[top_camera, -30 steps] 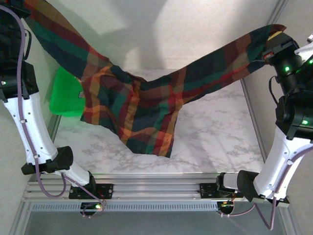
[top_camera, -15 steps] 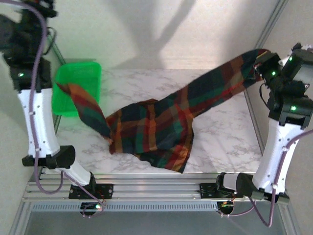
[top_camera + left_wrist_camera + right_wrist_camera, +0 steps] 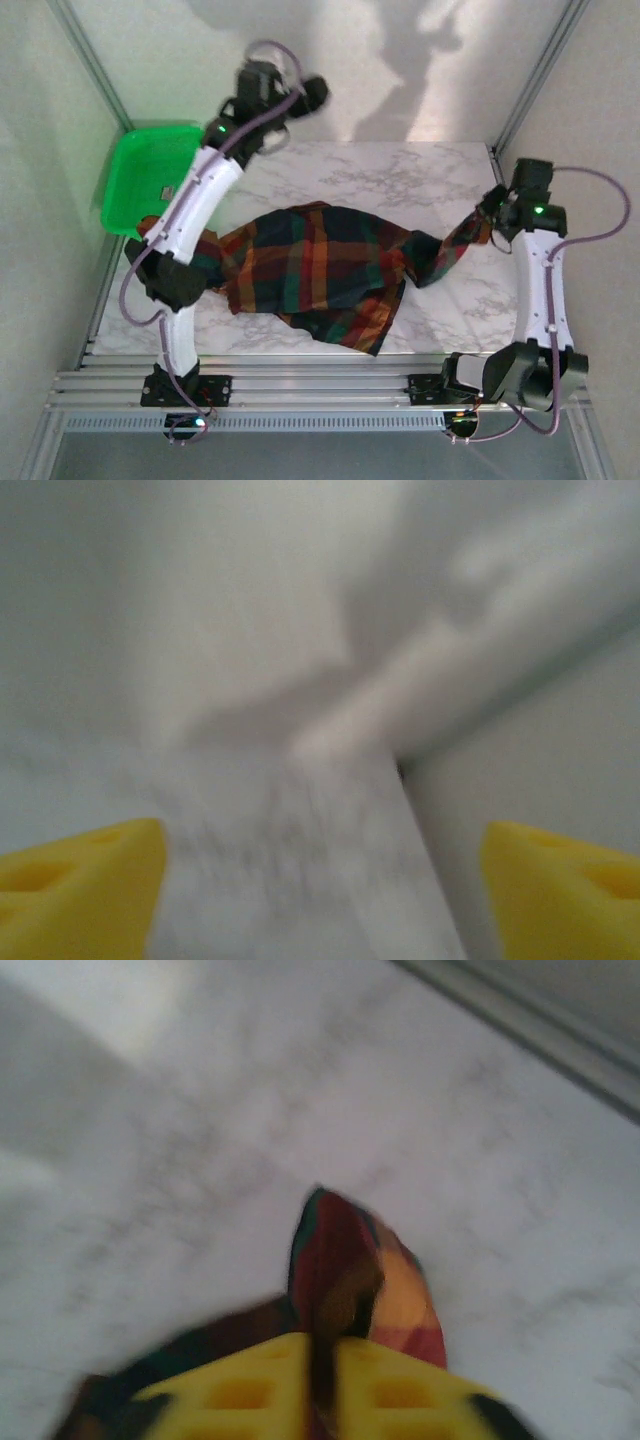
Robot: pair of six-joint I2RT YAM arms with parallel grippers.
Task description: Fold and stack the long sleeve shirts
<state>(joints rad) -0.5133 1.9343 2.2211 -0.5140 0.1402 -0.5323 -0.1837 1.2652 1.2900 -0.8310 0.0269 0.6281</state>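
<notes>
Item: plaid shirt (image 3: 320, 270), 1 pc, lying bunched on the marble table (image 3: 400, 175), body rumpled, one hem corner flipped toward the near edge; not flat, no fold made yet. Right gripper (image 3: 322, 1355): yellow fingers (image 3: 240, 1390) drawn close w/ cloth in the slit between them, reads as a pinch on the right sleeve (image 3: 445, 250); sleeve tip pokes out just ahead of the fingertips, rest trails behind them to the body. Left gripper (image 3: 320, 880): fingers spread wide, nothing between, bare table ahead of them; shirt well behind and apart from them, its left side partly hidden by that arm's links in the top view. Green tray (image 3: 150, 175) near the shirt's left end. Risks (est.): sleeve let go here prob. drops twisted, so later folds go crooked; pulling on one pinch alone likely drags the whole body, no 2nd hold to anchor it; left arm sweeping toward the cloth may catch & bunch it more; loose left end could snag the tray rim
</notes>
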